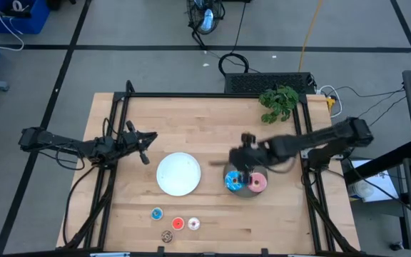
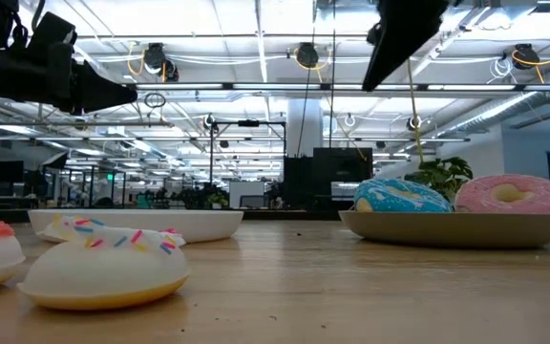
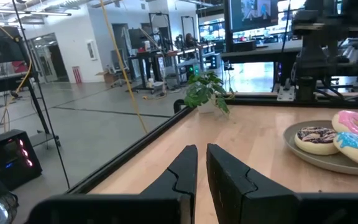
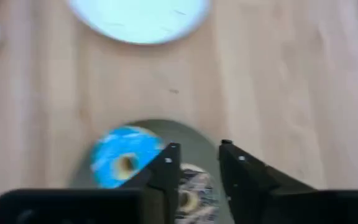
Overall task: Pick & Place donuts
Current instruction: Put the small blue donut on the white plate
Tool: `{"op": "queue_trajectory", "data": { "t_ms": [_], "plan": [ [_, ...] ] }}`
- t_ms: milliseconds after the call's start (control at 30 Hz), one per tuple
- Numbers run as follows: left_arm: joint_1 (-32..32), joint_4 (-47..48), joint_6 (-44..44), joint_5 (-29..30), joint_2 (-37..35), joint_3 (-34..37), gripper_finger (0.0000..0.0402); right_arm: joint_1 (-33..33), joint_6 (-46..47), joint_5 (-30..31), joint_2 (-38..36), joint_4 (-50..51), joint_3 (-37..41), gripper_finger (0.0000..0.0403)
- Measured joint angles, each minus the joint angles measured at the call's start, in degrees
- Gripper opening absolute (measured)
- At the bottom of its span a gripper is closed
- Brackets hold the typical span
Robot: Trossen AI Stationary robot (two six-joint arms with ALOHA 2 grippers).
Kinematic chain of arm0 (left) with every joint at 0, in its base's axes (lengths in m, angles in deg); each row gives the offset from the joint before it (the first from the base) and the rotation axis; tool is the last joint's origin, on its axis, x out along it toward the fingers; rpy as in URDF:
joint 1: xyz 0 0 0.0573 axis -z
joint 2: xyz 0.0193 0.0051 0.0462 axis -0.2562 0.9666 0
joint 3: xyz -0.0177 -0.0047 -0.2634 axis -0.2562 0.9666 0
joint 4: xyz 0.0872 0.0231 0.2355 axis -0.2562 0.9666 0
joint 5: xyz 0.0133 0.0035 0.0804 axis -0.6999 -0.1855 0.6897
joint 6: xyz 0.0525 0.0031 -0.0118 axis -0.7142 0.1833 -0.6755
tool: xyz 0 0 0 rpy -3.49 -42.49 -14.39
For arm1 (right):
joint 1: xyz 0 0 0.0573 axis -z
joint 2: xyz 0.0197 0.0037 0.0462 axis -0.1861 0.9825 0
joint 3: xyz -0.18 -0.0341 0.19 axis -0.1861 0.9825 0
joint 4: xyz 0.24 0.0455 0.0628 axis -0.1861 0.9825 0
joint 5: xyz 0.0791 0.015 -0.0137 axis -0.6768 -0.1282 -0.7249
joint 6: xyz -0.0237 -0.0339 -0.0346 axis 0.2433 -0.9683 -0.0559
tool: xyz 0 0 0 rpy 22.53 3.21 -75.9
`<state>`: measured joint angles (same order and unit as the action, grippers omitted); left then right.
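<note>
Though hidden overhead, drizzled donut (image 4: 188, 199) shows beneath right hand (image 4: 197, 163), fingers parted, empty.

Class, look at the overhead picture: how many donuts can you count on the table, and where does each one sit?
7. On the grey plate: blue donut, pink donut, drizzled donut, hidden overhead by the right gripper. Near the front edge: mini blue, red, pale, brown.

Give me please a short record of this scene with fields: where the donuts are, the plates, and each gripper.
grey plate: holds blue-iced donut, pink-iced donut, brown drizzled donut
white round plate: centre of wooden table, nothing visible on it
mini donuts: four, near front edge
right gripper: above grey plate, over brown drizzled donut, jaws apart
left gripper: shut, waits left of white round plate
</note>
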<state>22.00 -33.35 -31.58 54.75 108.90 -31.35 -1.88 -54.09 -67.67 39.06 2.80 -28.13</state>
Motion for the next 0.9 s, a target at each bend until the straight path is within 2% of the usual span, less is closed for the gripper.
{"op": "queue_trajectory", "data": {
  "t_ms": [100, 167, 333, 467, 733, 900],
  "plan": [
    [0.0, 0.1, 0.0, 0.0, 0.0, 0.0, 0.0042, -2.6, -7.1, 3.4, -3.2, -9.6, 6.6, 0.0027],
    [0.0, 0.4, 0.0, -0.4, 0.0, 0.0, 0.0042, -2.7, -11.3, 3.3, -6.0, -17.9, 12.6, 0.0007],
    [0.0, 0.5, -3.2, -0.6, 0.0, 0.0, 0.0042, -0.2, -14.0, 3.0, -15.0, -37.4, 28.8, 0.0013],
    [0.0, 0.4, -7.0, -0.6, 0.0, 0.0, 0.0042, 2.0, -15.5, -1.3, -22.2, -54.2, 41.2, 0.0002],
    [0.0, -2.3, -6.5, -0.6, 0.0, 0.0, 0.0042, 2.8, -17.5, -1.5, -32.3, -60.8, 53.1, 0.0001],
    [0.0, -3.1, 2.1, -0.6, 0.0, 0.0, 0.0042, 3.3, -21.3, -2.1, -37.7, -68.0, 59.0, 0.0001]
  ]
}}
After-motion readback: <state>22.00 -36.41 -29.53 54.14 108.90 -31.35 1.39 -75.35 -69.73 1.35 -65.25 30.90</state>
